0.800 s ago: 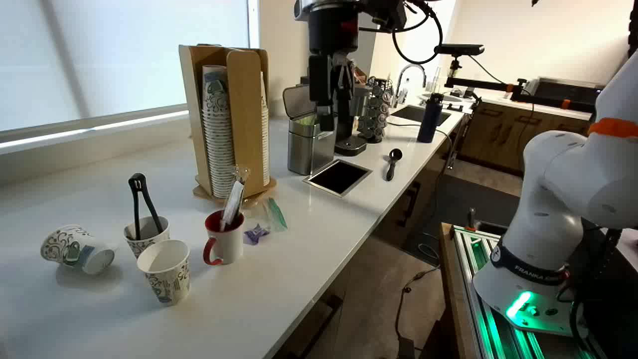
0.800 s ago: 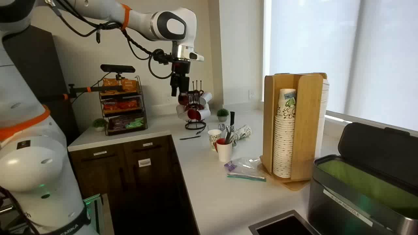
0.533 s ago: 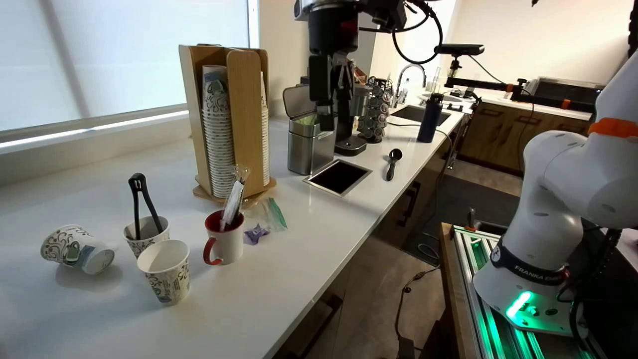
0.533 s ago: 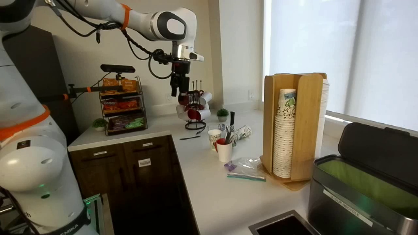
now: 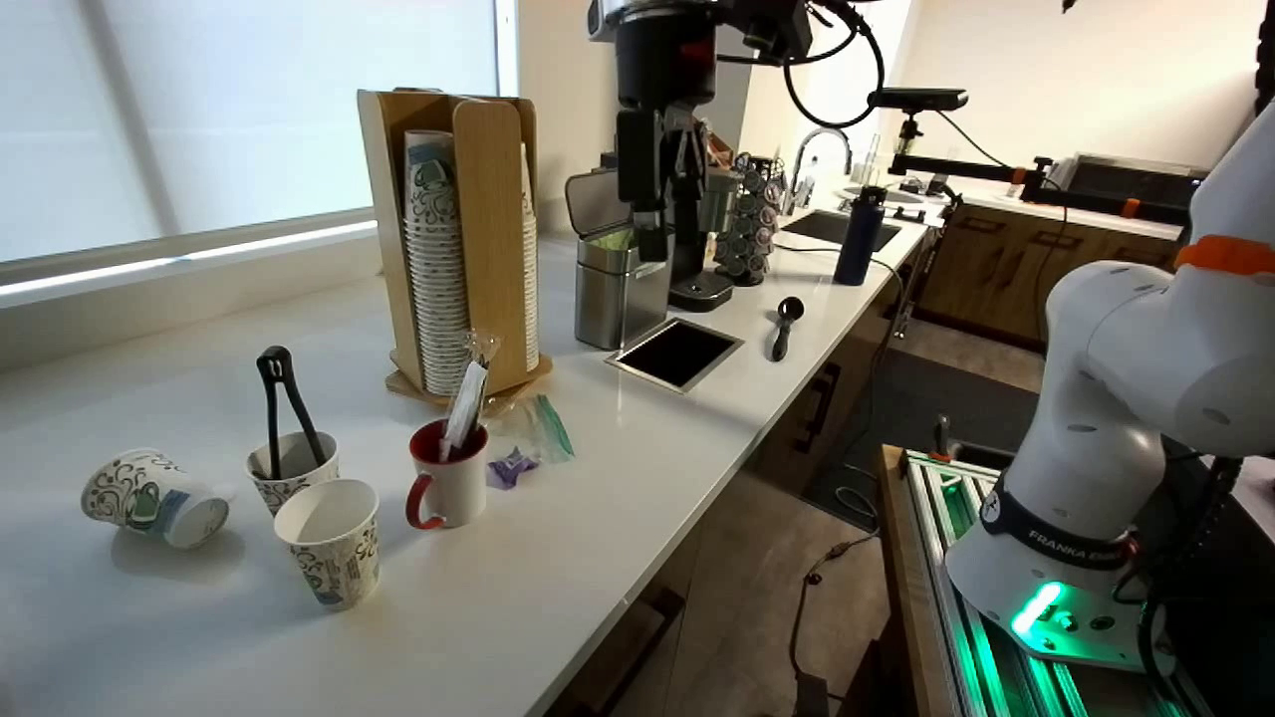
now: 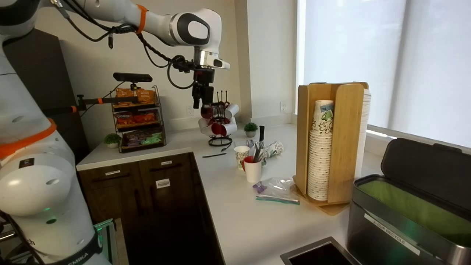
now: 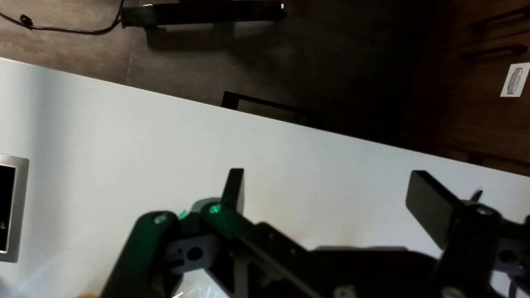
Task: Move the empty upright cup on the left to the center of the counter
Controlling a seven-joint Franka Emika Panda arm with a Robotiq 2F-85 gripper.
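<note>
The gripper point(image 7: 327, 194) is hanging above the white counter point(image 5: 518, 597); in the wrist view its fingers point(image 7: 428, 209) are standing wide apart. The scroll-patterned paper cup point(image 5: 334, 563) is standing upright on the counter, well apart from the gripper, just beside a second paper cup point(image 5: 269, 490) holding black tongs point(image 5: 274, 366) and near a red-lined white mug point(image 5: 460, 498). A navy bottle point(image 5: 859, 244) and a black scoop point(image 5: 783, 334) are appearing in an exterior view alone; a mug tree point(image 6: 220, 144) and a tiered snack rack point(image 6: 143, 148) are appearing in an exterior view alone. The wrist view is looking down past the counter's front edge point(image 7: 265, 120) to brown floor point(image 7: 74, 47). The band point(image 5: 1056, 543) around the robot's base point(image 5: 981, 573) is reading "FRANKA EM…", a label point(image 6: 392, 234) on the steel bin point(image 6: 371, 246) is reading "K-CUP RECYCLE", and a red chip bag point(image 6: 125, 119) is reading "Doritos". A white card point(image 7: 515, 80) is showing a grey oval, its print unreadable.
</note>
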